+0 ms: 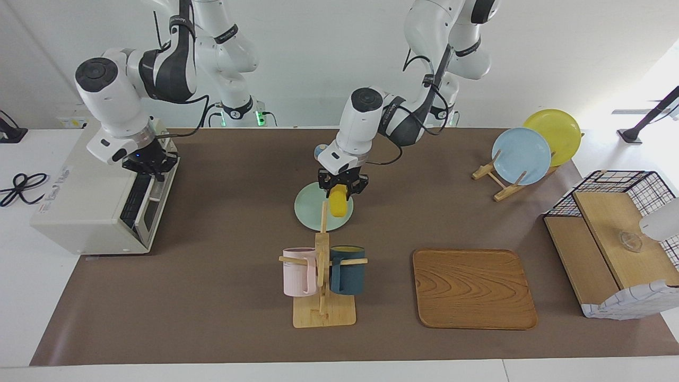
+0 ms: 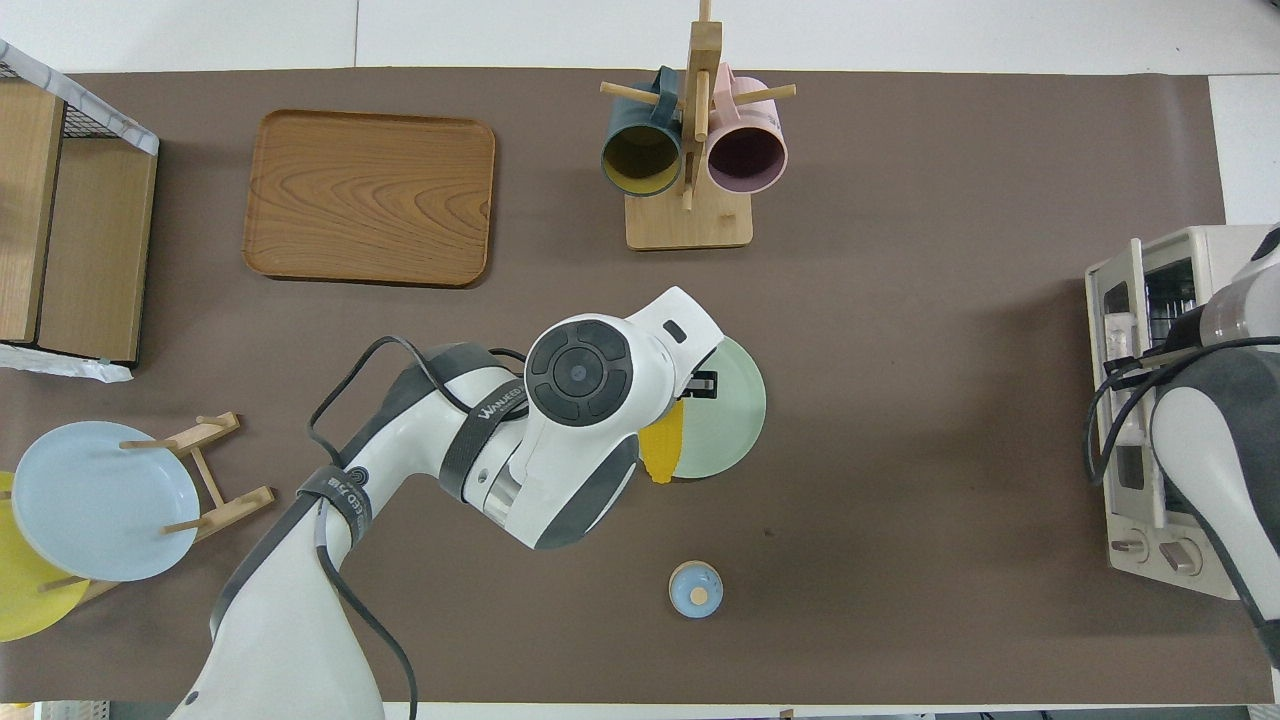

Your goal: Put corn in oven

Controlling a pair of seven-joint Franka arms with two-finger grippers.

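Observation:
The yellow corn hangs tip down from my left gripper, which is shut on its upper end over the pale green plate in the middle of the table. I cannot tell whether the corn's tip touches the plate. In the overhead view the corn pokes out from under the left wrist at the plate's edge. The cream-white oven stands at the right arm's end of the table. My right gripper is at the top edge of the oven's door. The oven also shows in the overhead view.
A mug rack with a pink and a dark blue mug stands farther from the robots than the plate, with a wooden tray beside it. A plate rack and a wooden box with a wire basket are at the left arm's end. A small blue round thing lies nearer the robots.

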